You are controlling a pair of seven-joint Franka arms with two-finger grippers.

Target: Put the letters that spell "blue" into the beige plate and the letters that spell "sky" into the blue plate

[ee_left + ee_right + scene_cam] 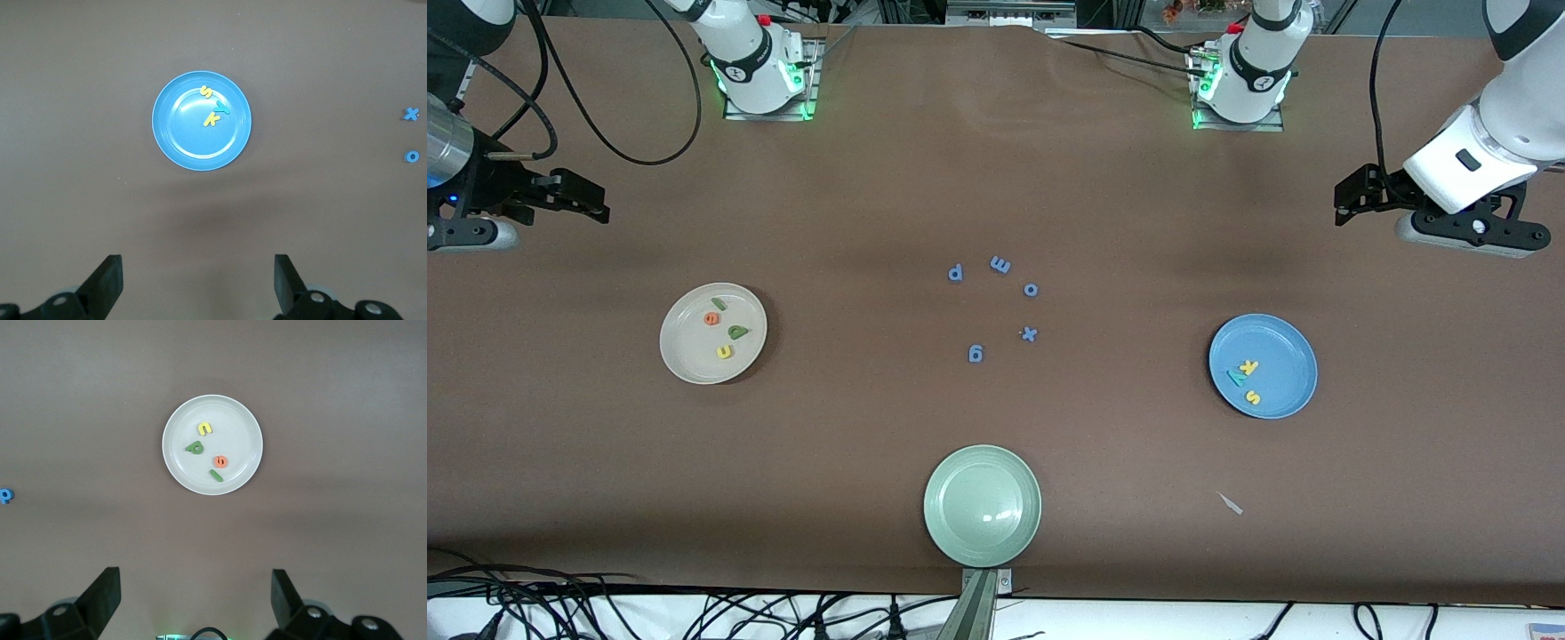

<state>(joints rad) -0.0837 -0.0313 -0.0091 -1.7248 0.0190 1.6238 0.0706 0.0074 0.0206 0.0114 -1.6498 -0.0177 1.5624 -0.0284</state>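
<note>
Brightness: even and bright over the brown table [996, 178] in all three views.
Light source: overhead, judging by the soft shadows lying close under things.
Shadows: a faint broad dark band crosses the table in each wrist view; the beige plate [713, 333] and blue plate [1263, 365] cast thin soft shadows at their rims.
Glare: a small white highlight sits inside the pale green plate [983, 505]; a milder sheen shows in the blue plate's bowl.
Glow: green lamps shine at both arm bases along the table's top edge.
Focus: letters read sharp in the front view; finger edges in the wrist views look slightly soft.
Distortion: none evident at the edges.
</note>
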